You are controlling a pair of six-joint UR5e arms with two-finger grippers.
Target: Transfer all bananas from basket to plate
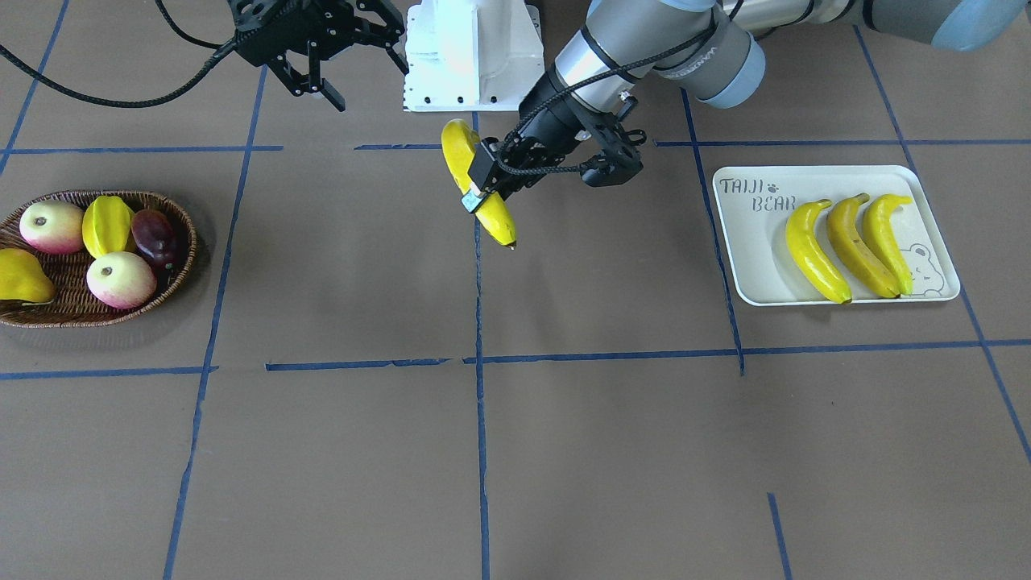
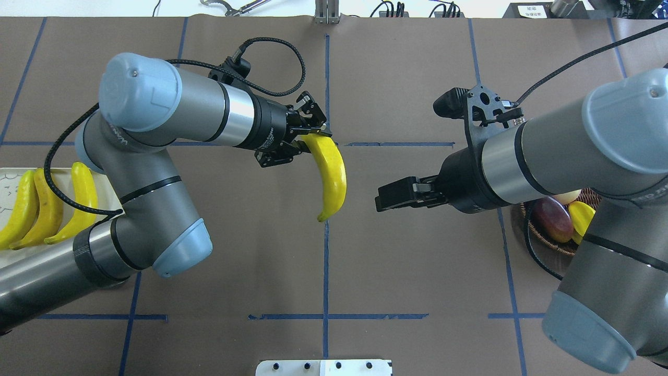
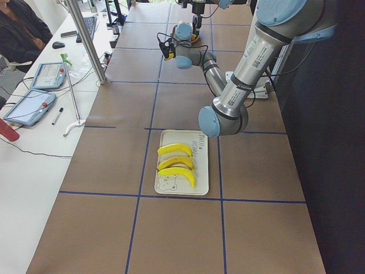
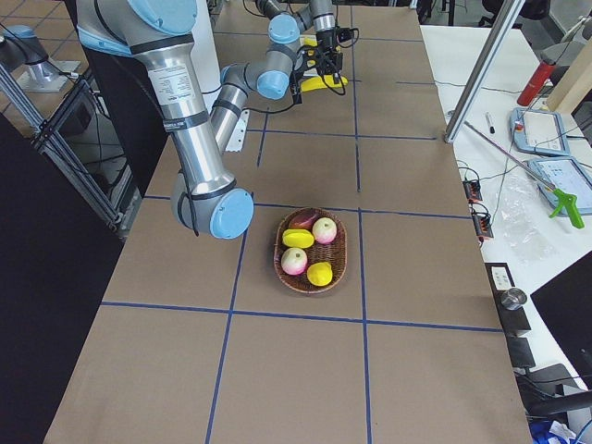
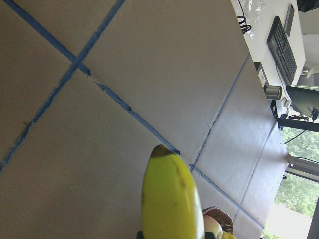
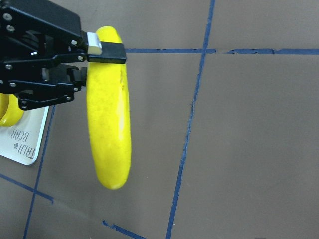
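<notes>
Where our banana (image 2: 333, 176) hangs: clamped near its middle in our left gripper (image 2: 307, 138), its long body jutting beyond the fingers.
Right gripper (image 1: 362, 72): we see it spread apart, empty.

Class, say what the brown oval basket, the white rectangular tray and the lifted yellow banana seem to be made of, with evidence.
Brown oval basket: woven wicker or rattan, matte; interlaced strands show.
White rectangular tray: probably plastic or melamine, smooth, moulded rim, printed lettering.
Lifted yellow banana: likely plastic imitation; uniform glossy skin with highlights.
</notes>
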